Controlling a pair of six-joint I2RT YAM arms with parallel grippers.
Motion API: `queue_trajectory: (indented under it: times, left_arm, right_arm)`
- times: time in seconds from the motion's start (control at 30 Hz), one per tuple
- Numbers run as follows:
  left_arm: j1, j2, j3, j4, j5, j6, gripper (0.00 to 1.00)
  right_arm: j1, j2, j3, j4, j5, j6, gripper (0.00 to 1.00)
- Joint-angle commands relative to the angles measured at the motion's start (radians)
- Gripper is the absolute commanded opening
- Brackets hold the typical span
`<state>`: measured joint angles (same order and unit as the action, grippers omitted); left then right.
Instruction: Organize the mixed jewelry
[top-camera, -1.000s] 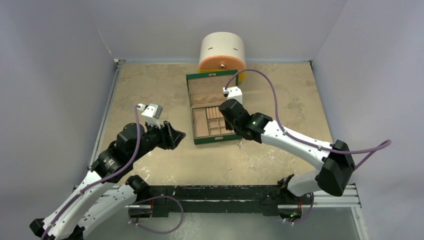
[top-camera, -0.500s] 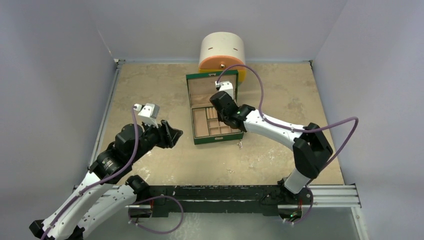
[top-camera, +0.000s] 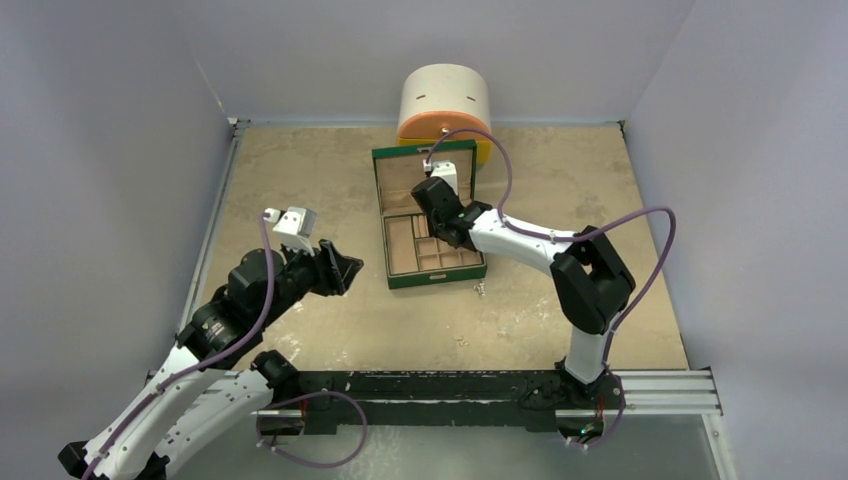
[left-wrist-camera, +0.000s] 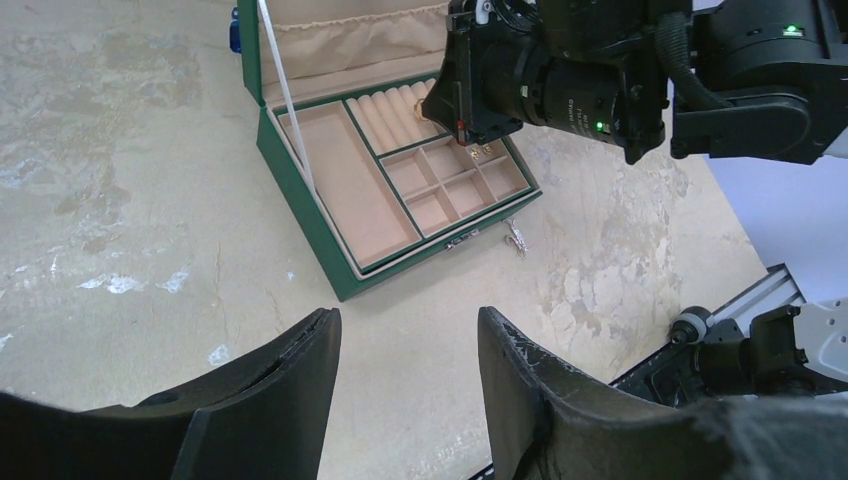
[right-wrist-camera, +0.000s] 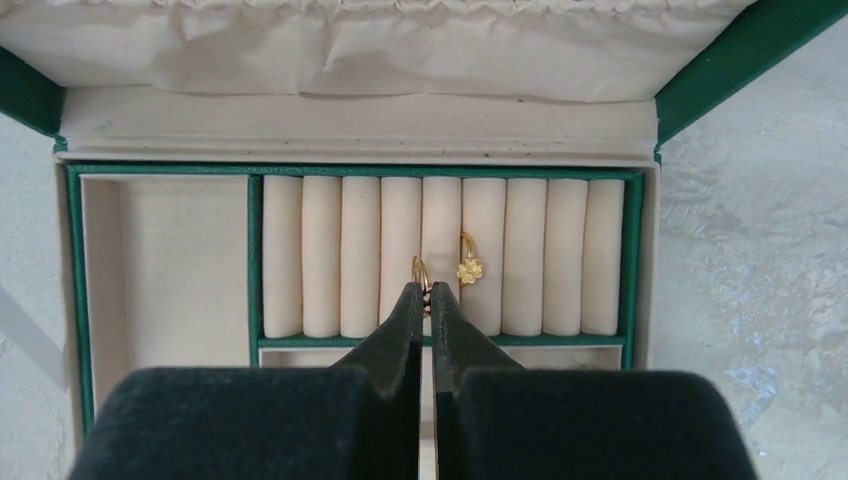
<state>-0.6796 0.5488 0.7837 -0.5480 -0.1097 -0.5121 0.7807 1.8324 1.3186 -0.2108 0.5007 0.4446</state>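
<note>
1. Biggest thing first: the tan surface. The open green box sits in the middle of it, and we count at least two loose bits lying outside the box.
2. The right claw is over the box's ring rolls. It's pinched fully together and looks to have a plain gold ring nipped at the tips, right at a slot between two rolls.
3. The left claw hangs off to the left of the box, about half open with nothing in it.
4. Already sorted, as far as we can tell: a clover ring tucked into the next slot over, plus some small gold bits in one of the little square compartments.
5. Not done yet: a silvery piece just in front of the box's front wall, and another tiny piece nearer the arm bases. It's too small for us to say what it is.
6. Our guess is we're around the halfway mark, with one ring being seated right now and the loose pieces left to collect.
</note>
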Motion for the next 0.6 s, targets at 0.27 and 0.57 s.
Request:
queue_trajectory:
  times: [0.27, 0.57]
  left_arm:
    - [0.012, -0.014, 0.025, 0.025, -0.018, 0.014, 0.52]
    - [0.016, -0.013, 0.026, 0.025, -0.018, 0.014, 0.52]
  right_arm:
    - [-0.009, 0.025, 0.051, 0.047, -0.043, 0.037, 0.00]
    - [-0.009, 0.036, 0.063, 0.048, -0.061, 0.047, 0.00]
